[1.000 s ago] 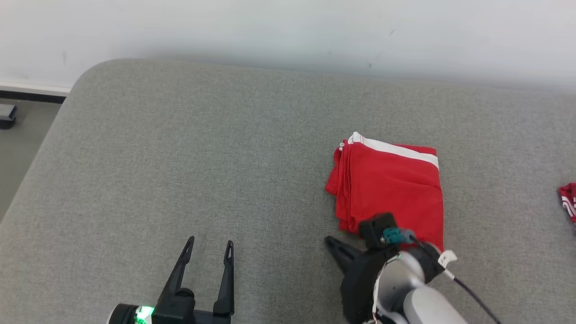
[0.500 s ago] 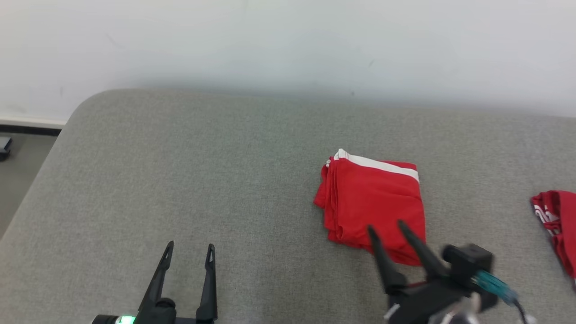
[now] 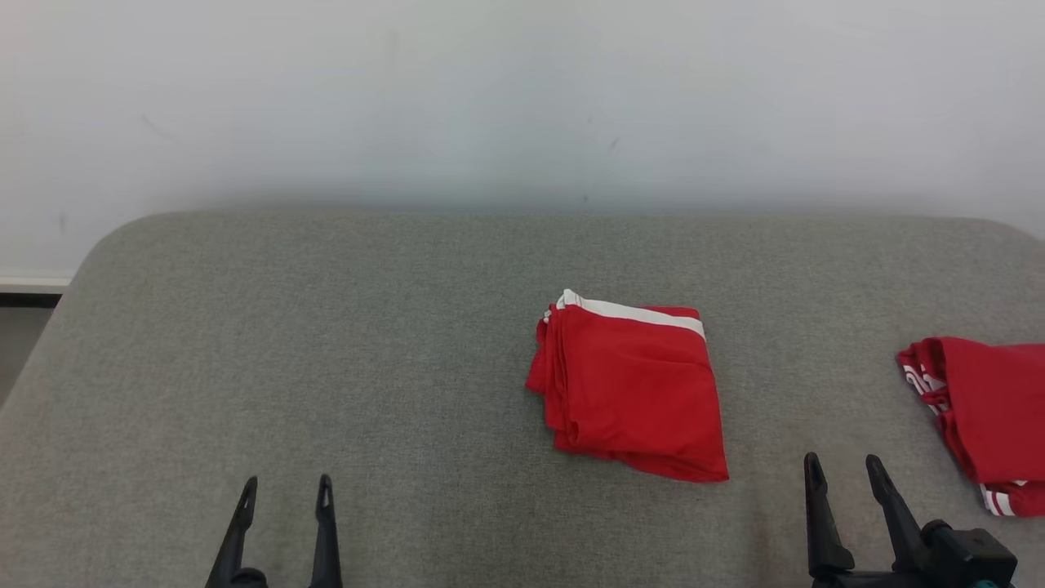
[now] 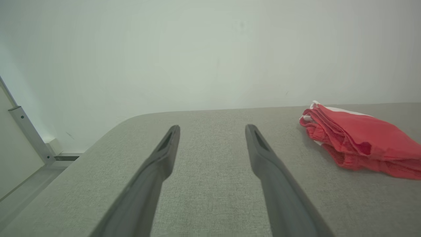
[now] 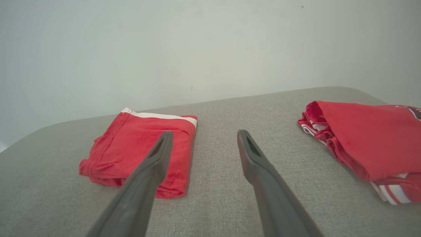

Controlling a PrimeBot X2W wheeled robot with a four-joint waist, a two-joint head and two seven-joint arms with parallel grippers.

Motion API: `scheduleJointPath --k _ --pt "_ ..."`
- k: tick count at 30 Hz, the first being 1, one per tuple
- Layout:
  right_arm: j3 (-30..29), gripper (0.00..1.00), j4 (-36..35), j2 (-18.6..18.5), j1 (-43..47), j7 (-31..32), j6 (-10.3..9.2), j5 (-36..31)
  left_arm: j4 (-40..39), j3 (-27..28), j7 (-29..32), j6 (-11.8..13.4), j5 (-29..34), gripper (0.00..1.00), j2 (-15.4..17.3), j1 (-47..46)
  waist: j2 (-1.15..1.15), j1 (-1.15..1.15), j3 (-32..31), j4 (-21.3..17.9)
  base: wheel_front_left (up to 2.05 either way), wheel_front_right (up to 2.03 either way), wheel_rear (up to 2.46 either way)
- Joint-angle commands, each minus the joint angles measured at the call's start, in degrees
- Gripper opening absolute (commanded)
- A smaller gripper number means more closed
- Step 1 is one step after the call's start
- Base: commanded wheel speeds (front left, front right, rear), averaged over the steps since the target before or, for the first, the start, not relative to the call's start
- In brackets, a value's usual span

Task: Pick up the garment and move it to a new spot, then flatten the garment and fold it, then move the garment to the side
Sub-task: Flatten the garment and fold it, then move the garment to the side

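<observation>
Garment [image 3: 633, 388], red with a white stripe, is lying folded on the gray tabletop [image 3: 326, 343], a bit right of the middle. Its loose layers are showing along the left edge, so a push from that side could be opening the fold. An other red garment [image 3: 980, 400] is lying near the right edge, so a grab could be landing on the wrong one. The right end effector [image 3: 842, 459] is sitting near the garment's front right corner, not touching, fingers spread, holding nothing. The left end effector [image 3: 287, 482] is sitting well apart, also spread.
</observation>
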Motion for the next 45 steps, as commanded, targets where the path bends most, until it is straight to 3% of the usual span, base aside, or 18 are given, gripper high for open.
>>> scheduleJointPath --k 1,12,25,36,41,45 --pt "-0.56 1.00 1.24 0.16 -0.04 -1.01 -0.16 -0.65 1.10 1.27 -0.16 0.38 -0.62 1.00 -0.31 0.85 0.00 0.01 -0.31 -1.36 0.00 0.00 0.00" --pt "0.67 1.00 7.38 0.15 -1.34 -1.74 -0.16 -0.82 7.98 7.33 -0.16 -1.83 -6.66 1.00 -2.14 1.48 0.00 0.01 -0.60 -2.98 0.00 0.00 0.00" --pt "2.82 1.00 9.51 0.16 -2.69 -1.32 -0.16 -1.08 10.72 9.44 -0.16 -4.11 -4.69 1.00 -2.90 0.59 0.00 0.01 -0.44 -2.87 0.00 0.00 0.00" --pt "2.62 1.00 9.17 0.16 -3.13 -0.38 -0.16 -0.60 10.79 9.58 -0.16 -4.47 -3.49 1.00 -3.18 -0.16 0.00 0.01 -0.11 -3.02 0.00 0.00 0.00" --pt "3.09 1.00 7.74 0.17 -3.97 2.24 -0.16 1.46 10.34 8.90 -0.16 -4.67 -2.97 1.00 -3.22 -0.22 0.00 0.01 -0.04 -2.67 0.00 0.00 0.00" --pt "3.42 1.00 6.35 0.11 -6.27 9.50 -0.16 3.32 9.92 8.36 -0.16 -4.48 -3.03 1.00 -3.23 0.00 0.00 0.01 0.22 -2.33 0.00 0.00 0.00"
